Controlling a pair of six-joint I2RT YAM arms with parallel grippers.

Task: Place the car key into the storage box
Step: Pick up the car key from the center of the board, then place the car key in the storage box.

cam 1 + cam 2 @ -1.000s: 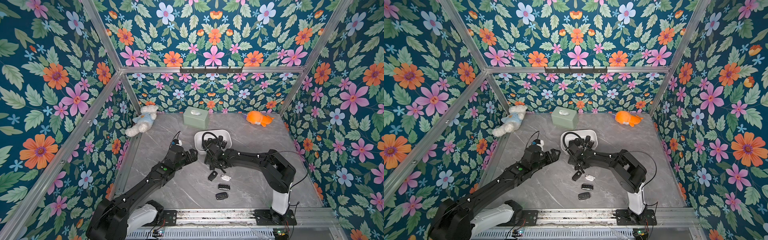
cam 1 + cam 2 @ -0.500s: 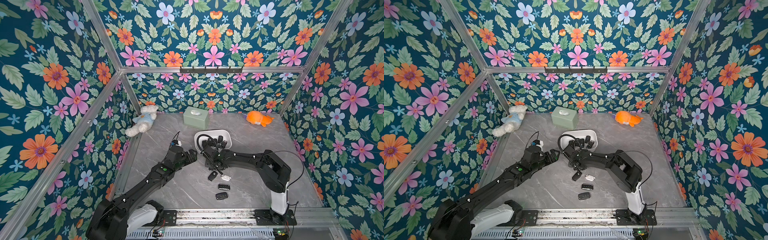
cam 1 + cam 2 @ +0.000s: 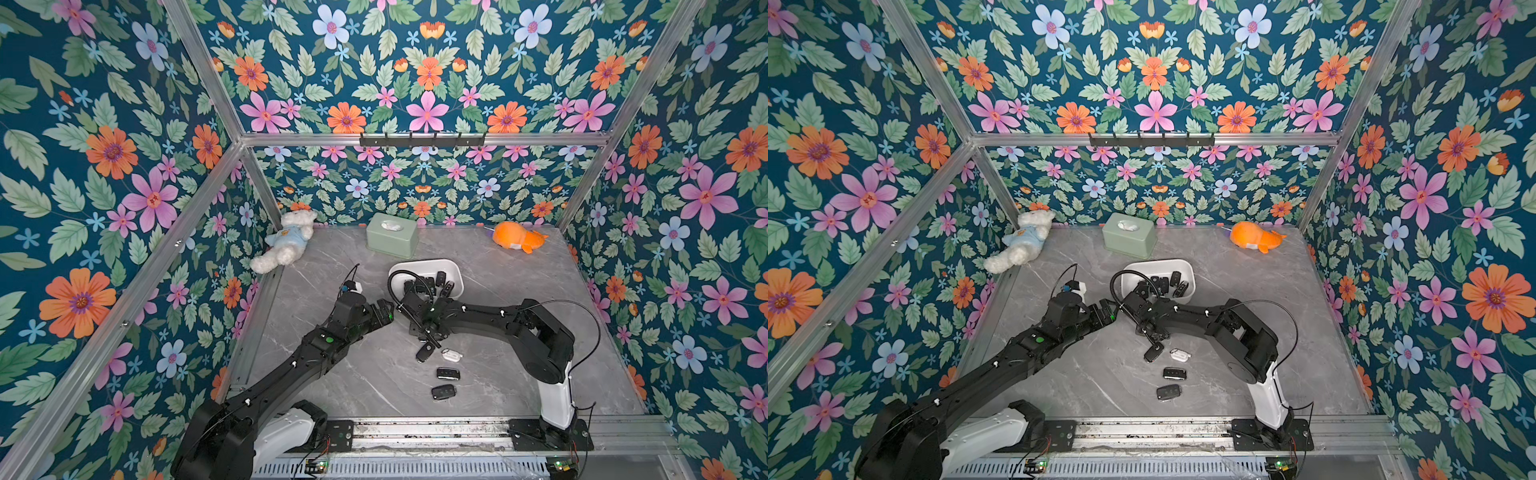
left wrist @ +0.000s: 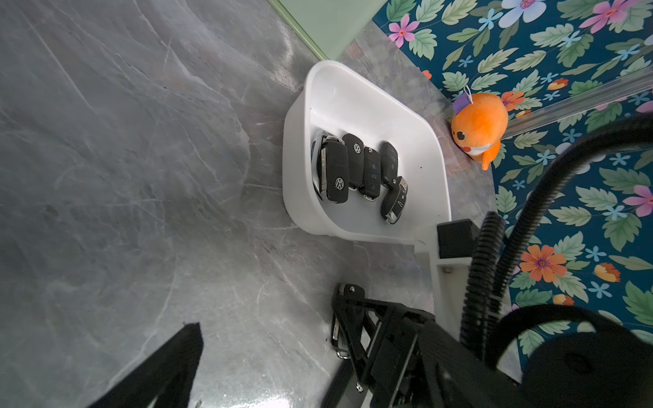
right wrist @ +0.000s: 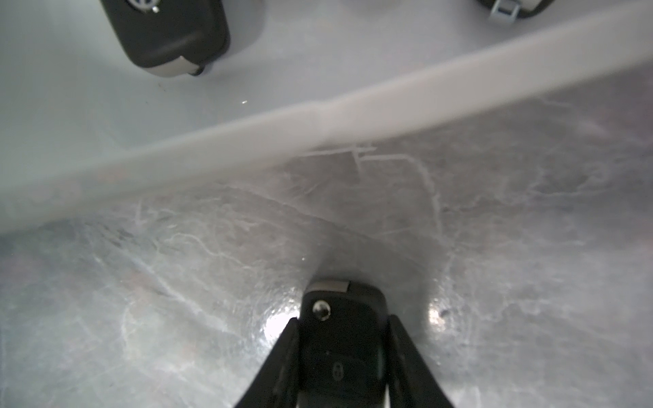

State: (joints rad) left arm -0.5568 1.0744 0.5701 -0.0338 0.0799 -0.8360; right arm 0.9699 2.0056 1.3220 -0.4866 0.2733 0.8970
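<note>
In both top views the white box point(image 3: 415, 262) point(image 3: 1158, 262) sits mid-way across the surface point(image 3: 374, 382). The right arm point(image 3: 490, 316) dips at its 6 o'clock and hides the grip, with loose keys point(image 3: 448, 374) farther toward 6 and the left jaws at 7 o'clock. The left wrist view shows those jaws wide and empty, probably parked clear, and several keys point(image 4: 353, 162) in the box. In the right wrist view the right jaws pinch a black car key point(image 5: 341, 353) across its narrow sides at the surface, the box wall just ahead, seemingly to lift it over.

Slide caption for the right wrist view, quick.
Right claw gripping a black car key beside the storage box rim.
</note>
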